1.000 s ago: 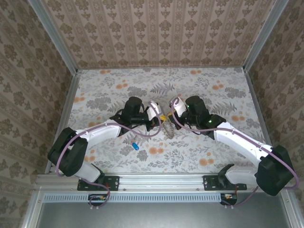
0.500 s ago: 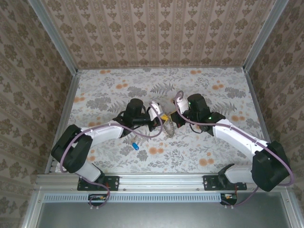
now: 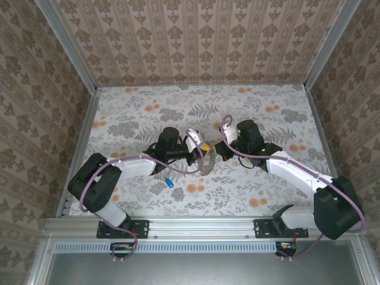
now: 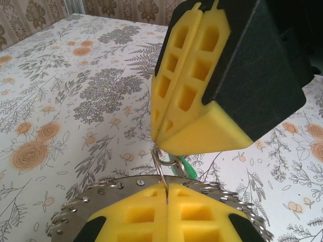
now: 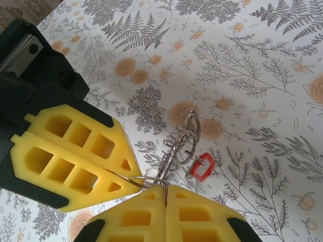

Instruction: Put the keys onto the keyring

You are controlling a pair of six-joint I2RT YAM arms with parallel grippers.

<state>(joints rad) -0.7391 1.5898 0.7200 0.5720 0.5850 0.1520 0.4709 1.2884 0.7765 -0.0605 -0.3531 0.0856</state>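
We've got left gripper and right gripper pinching the keyring; likely light, springy, slippery wire, so grip its rim firmly.

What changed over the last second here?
The right end effector sank slightly, as did the left end effector. The keyring between them shifted a bit left and nearer. Nothing was taken hold of or let go: both stay shut on the keyring, tips together. The blue key lies where it was.
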